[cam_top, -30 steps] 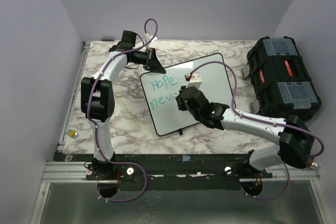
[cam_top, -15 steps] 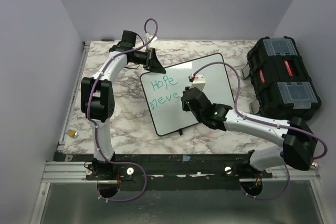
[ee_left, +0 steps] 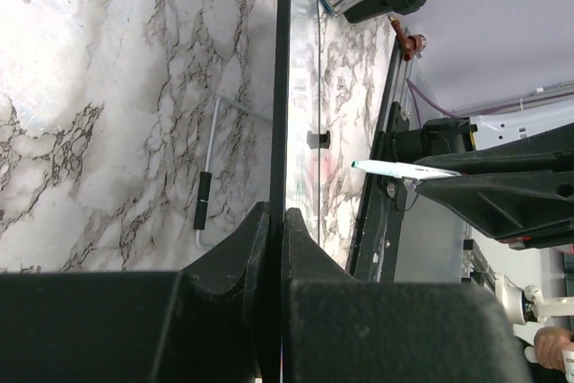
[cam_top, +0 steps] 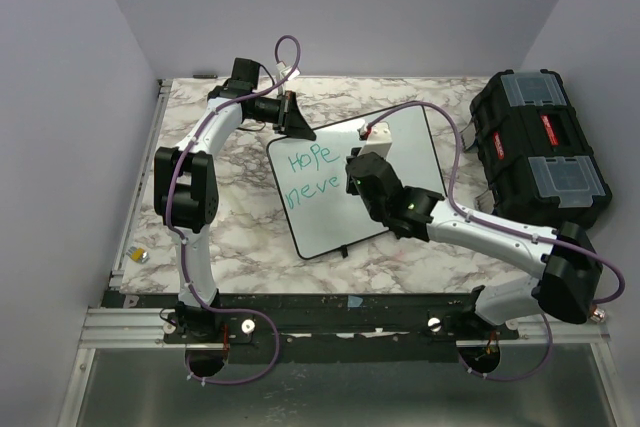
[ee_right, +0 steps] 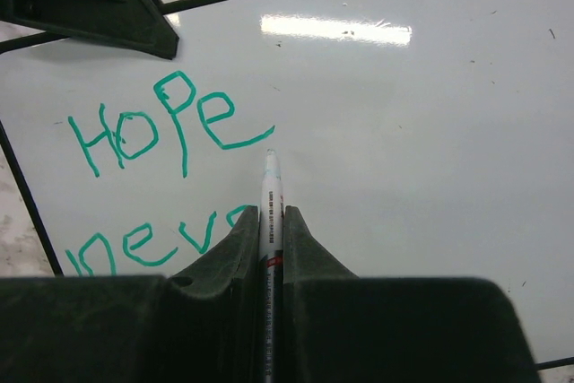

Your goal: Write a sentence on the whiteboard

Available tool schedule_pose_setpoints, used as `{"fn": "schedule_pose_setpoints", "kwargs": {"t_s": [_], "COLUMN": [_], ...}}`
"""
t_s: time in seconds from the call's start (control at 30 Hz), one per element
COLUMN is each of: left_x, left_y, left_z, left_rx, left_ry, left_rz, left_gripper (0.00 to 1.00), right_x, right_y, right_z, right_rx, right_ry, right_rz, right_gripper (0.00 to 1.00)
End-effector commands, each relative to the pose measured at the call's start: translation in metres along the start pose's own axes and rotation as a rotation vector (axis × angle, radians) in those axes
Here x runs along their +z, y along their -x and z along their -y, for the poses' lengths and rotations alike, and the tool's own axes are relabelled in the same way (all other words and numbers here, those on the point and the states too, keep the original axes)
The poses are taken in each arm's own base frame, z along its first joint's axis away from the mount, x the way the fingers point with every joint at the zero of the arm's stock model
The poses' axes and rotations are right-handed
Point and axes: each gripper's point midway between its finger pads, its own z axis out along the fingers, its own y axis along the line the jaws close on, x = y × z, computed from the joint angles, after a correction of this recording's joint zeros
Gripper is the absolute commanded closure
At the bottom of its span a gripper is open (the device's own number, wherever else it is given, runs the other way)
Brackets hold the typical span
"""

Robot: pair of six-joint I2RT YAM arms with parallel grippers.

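Note:
The whiteboard [cam_top: 405,152] lies tilted on the marble table. The sentence [cam_top: 308,175] in green marker reads "Hope" over "neve". My left gripper [cam_top: 297,125] is shut on the board's black frame at its far left corner; the frame [ee_left: 285,87] runs edge-on between the jaws [ee_left: 276,220]. My right gripper [cam_top: 356,175] is shut on a white marker [ee_right: 271,199], tip forward, just right of "Hope" [ee_right: 161,123]. From the left wrist the marker [ee_left: 395,168] shows its tip a little off the board. The right wrist view shows bare board [ee_right: 430,132] to the right.
A black toolbox [cam_top: 540,152] with clear lid compartments stands at the right edge. A small yellow object [cam_top: 141,255] lies at the table's left edge. A thin U-shaped wire stand is behind the board.
My right gripper has moved with the marker from beside "neve" up toward the far side, to the right of "Hope". The left gripper and the board have not moved.

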Motion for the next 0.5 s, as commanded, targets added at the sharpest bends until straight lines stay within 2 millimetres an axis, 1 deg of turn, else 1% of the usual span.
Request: {"fn": "schedule_pose_setpoints", "kwargs": {"t_s": [0.0, 0.27, 0.47], "left_x": [-0.006, -0.006, -0.006], "left_y": [0.018, 0.018, 0.018], "left_z": [-0.002, -0.001, -0.002], "left_rx": [0.142, 0.144, 0.143], "left_ry": [0.074, 0.077, 0.077], "left_rz": [0.038, 0.038, 0.038], "left_gripper": [1.00, 1.00, 1.00], "right_x": [0.005, 0.010, 0.014], "right_y": [-0.006, -0.021, -0.033], "right_z": [0.001, -0.007, -0.007], "right_rx": [0.003, 0.013, 0.009], "right_ry": [-0.007, 0.035, 0.035], "right_rz": [-0.006, -0.052, -0.082], "right_gripper": [0.99, 0.99, 0.99]}}
